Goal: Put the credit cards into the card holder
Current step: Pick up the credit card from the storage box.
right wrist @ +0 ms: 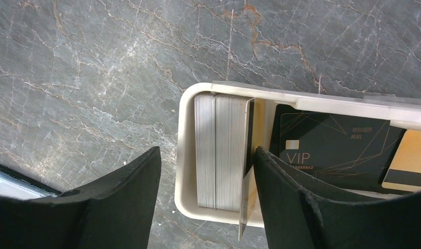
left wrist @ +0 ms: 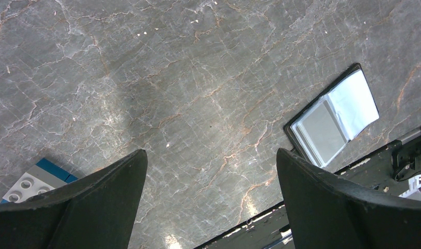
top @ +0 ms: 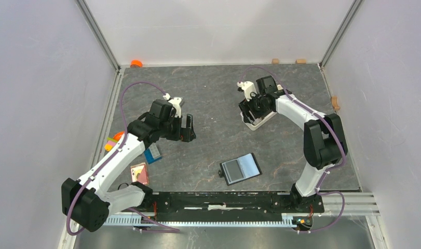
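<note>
**Near field.** The card holder lies open on the surface just ahead of the arm bases, inner face up, with pale pockets showing. To its left lie a pink rectangle and, just beyond that, a blue block.

**Middle field.** The left tool hangs above bare surface with its fingers spread wide. Nothing sits between them and they touch nothing. The card holder lies off to its right, well apart.

**Far field.** The right tool is positioned over one end of a white tray that contains the credit cards. Its fingers stand apart, less widely than those of the left tool. One finger is outside the tray wall, over the surface, and the other is above the tray's interior, so the two straddle a pack of pale cards standing on edge. A gap separates the outer finger from the tray wall.

A thin card stands out from the pack, tilted, just beside the inner finger; whether it touches that finger cannot be told. Past that finger a black card marked VIP lies flat in the tray, with a tan card against its edge.
</note>
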`<state>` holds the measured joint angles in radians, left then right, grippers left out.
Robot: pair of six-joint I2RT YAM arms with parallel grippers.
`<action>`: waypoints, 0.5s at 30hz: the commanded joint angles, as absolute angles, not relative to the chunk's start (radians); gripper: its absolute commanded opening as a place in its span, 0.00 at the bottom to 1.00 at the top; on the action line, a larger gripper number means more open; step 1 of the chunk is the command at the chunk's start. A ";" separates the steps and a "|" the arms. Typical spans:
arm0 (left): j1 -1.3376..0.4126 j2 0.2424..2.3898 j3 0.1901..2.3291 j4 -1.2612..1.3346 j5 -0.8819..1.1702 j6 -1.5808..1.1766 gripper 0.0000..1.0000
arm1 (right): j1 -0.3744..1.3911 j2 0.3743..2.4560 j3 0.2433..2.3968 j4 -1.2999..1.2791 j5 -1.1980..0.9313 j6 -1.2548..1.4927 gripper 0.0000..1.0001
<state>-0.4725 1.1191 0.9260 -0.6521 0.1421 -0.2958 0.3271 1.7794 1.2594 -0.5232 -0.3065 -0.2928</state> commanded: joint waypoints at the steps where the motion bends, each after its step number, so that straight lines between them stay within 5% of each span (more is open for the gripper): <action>1: -0.468 1.106 0.927 -0.627 0.167 -0.253 1.00 | 0.339 1.780 1.299 -0.548 -0.353 -0.293 0.67; 15: -0.468 1.106 0.925 -0.624 0.172 -0.255 1.00 | 0.315 1.774 1.315 -0.560 -0.341 -0.274 0.46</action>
